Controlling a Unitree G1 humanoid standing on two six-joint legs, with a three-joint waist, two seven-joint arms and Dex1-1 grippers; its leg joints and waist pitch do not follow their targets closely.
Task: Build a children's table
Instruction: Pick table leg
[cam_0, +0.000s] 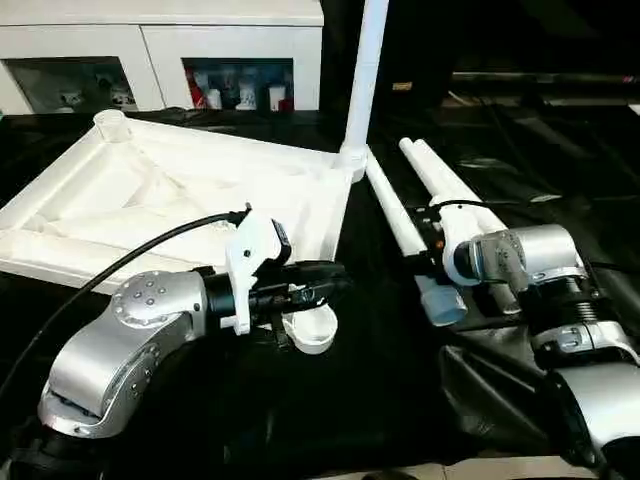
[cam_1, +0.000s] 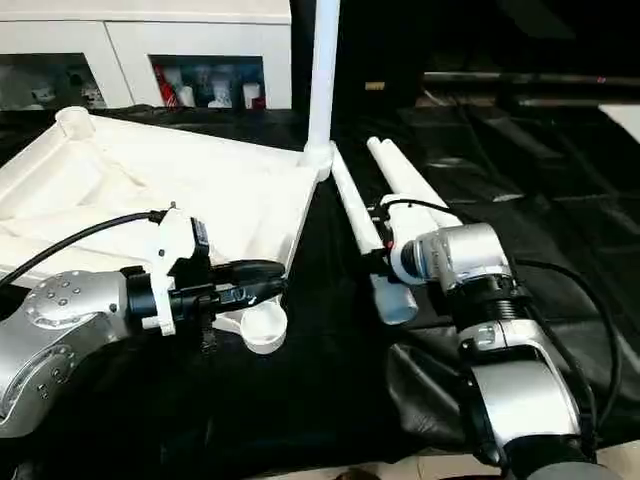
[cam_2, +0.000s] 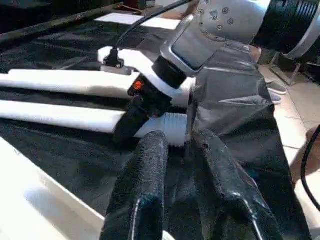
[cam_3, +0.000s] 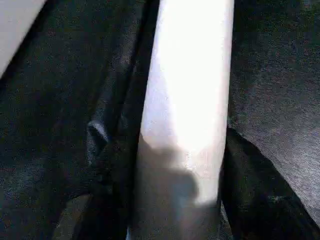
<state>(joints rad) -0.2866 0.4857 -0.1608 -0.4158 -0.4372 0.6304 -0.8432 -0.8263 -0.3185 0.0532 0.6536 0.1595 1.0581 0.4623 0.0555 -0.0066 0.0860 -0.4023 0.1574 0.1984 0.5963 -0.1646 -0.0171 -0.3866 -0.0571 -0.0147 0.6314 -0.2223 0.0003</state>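
Black sheeting (cam_0: 400, 400) covers the work surface, with white cabinets (cam_0: 160, 50) along the back. On it the children's table top (cam_0: 150, 190) lies upside down, ribbed underside up. One leg (cam_0: 365, 70) stands upright in the far corner socket; three more lie side by side on the sheeting just to the right of the top.

The left gripper (cam_2: 182, 150) hovers at the top's near corner socket (cam_0: 312, 330), its two black fingers (cam_2: 145, 170) slightly parted and holding nothing.

The right gripper (cam_0: 432, 240) is down over the nearest loose leg (cam_3: 192, 100), close to its threaded end. Its fingers flank the white tube on both sides, closed against it in the right wrist view.
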